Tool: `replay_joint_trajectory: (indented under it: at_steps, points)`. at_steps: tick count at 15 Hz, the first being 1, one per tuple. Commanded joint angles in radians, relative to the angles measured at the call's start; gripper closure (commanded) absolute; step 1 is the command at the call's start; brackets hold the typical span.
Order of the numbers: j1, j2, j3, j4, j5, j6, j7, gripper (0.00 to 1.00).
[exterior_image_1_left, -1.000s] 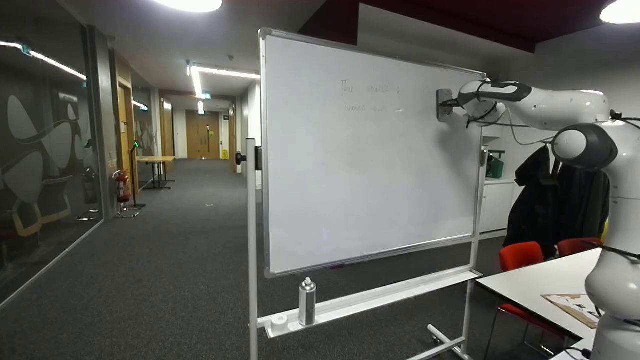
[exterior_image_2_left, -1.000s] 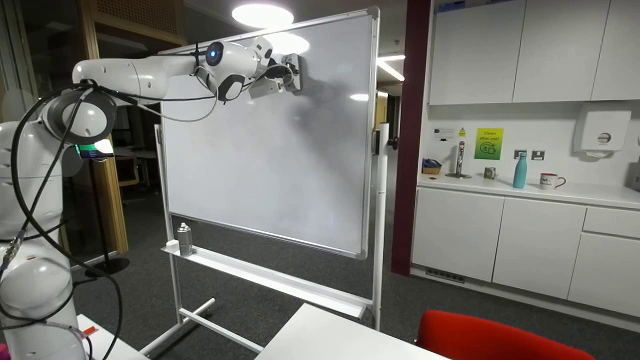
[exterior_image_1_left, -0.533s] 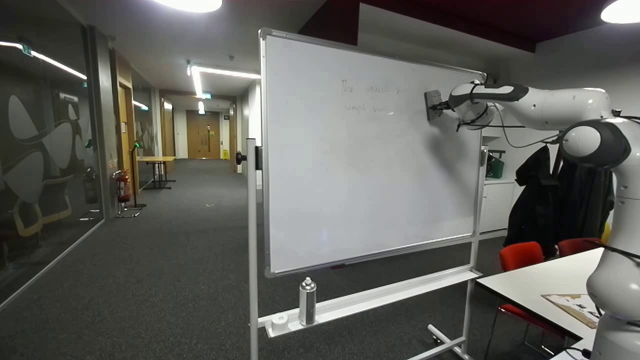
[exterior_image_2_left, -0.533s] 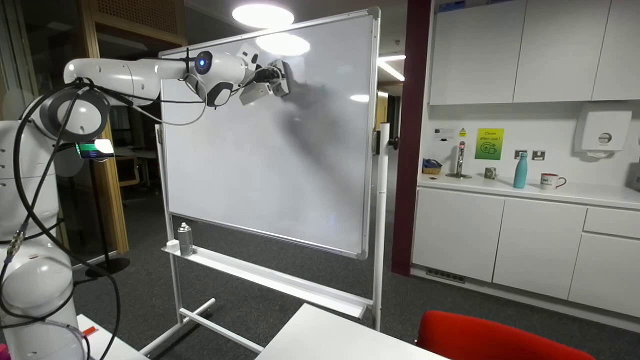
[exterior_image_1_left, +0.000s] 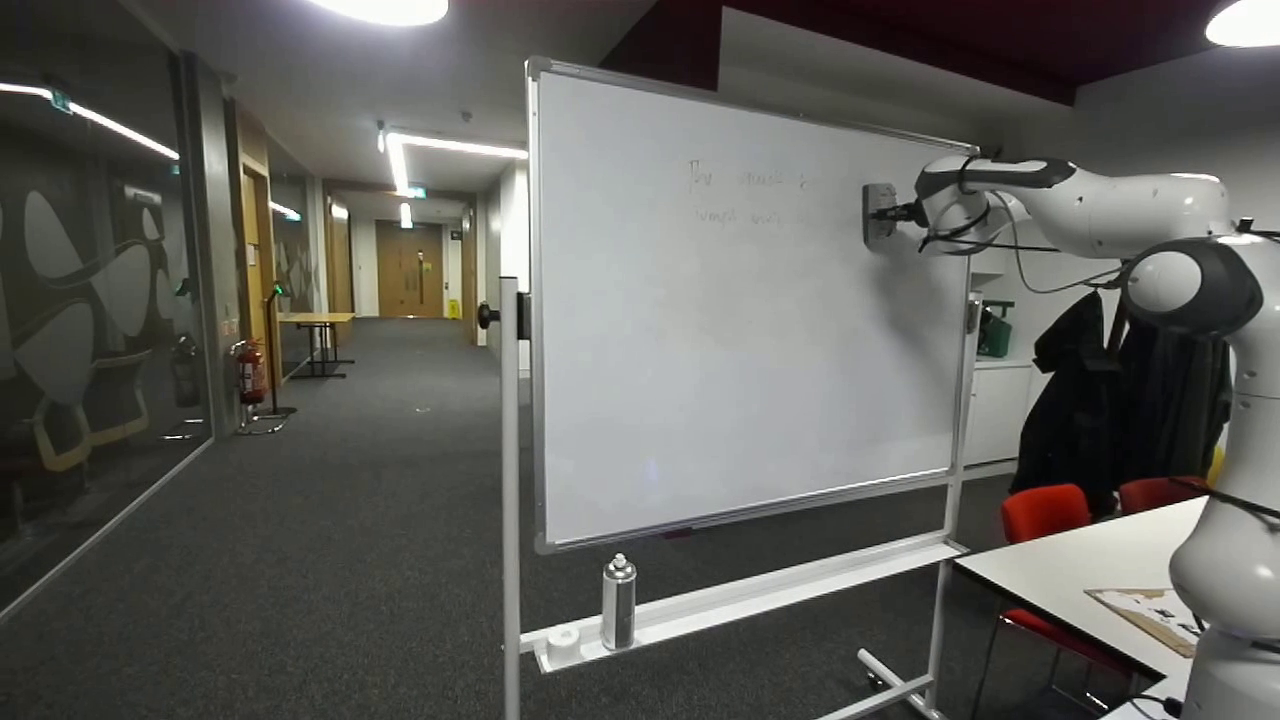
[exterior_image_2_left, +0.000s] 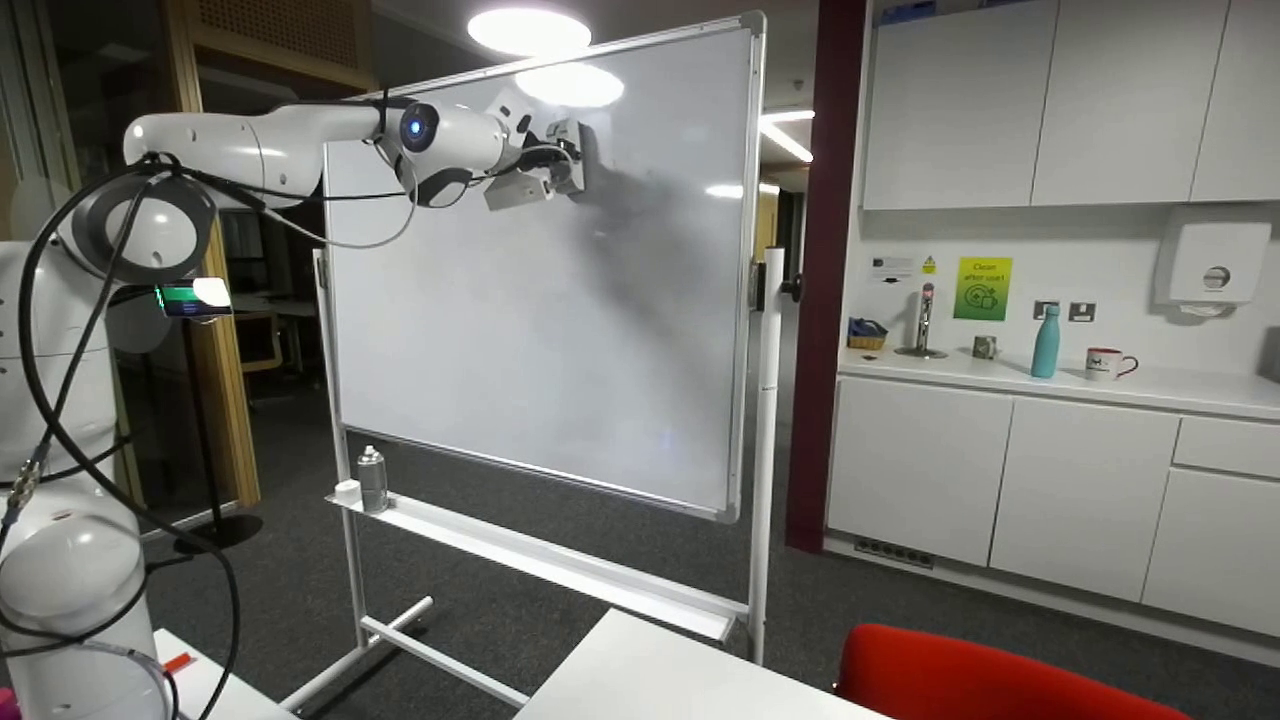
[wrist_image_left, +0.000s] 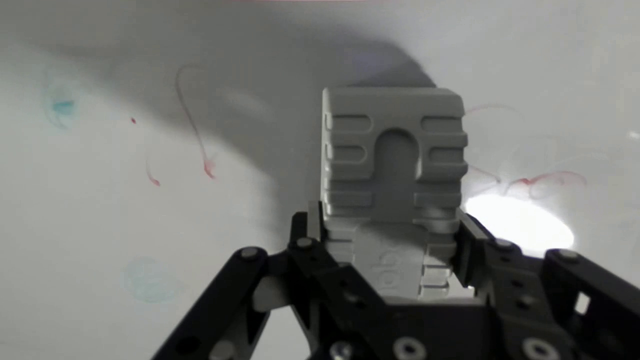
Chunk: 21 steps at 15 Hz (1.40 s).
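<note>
A grey block-shaped eraser (wrist_image_left: 395, 165) with a ribbed back is clamped between the two black fingers of my gripper (wrist_image_left: 390, 227). Its lower part is partly hidden behind the gripper's linkage in the wrist view. In both exterior views the eraser (exterior_image_1_left: 880, 196) faces the upper part of a whiteboard (exterior_image_1_left: 740, 350), roughly parallel to it; whether it touches the surface I cannot tell. Faint handwriting (exterior_image_1_left: 740, 180) stands in two lines on the board, to the left of the eraser in that exterior view. Up close, thin red strokes (wrist_image_left: 191, 122) and a teal smudge (wrist_image_left: 63, 107) show around the eraser.
A spray can (exterior_image_1_left: 618, 605) and a small white roll (exterior_image_1_left: 562, 645) stand on the board's lower ledge (exterior_image_1_left: 790, 595). White tables (exterior_image_2_left: 680, 670) and red chairs (exterior_image_2_left: 990, 680) are near the arm. Beyond, a kitchen counter (exterior_image_2_left: 1060, 388) carries a teal bottle (exterior_image_2_left: 1045, 345) and a mug (exterior_image_2_left: 1105, 364).
Seen in the exterior view with the handwriting, the eraser first moved left and tilted, then came back slightly right and straightened. The grip on it stayed the same.
</note>
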Motion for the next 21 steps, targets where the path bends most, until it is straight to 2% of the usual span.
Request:
replay_joint_trajectory:
  at_steps: [1, 5, 10, 21]
  points:
    - [-0.06, 0.06, -0.026, 0.047, 0.151, -0.065, -0.094, 0.65]
    - [-0.115, 0.083, -0.071, 0.048, 0.259, -0.127, -0.116, 0.65]
    - [-0.146, 0.119, -0.096, 0.056, 0.269, -0.139, -0.096, 0.65]
    - [-0.024, 0.005, 0.012, -0.05, 0.151, -0.031, -0.226, 0.65]
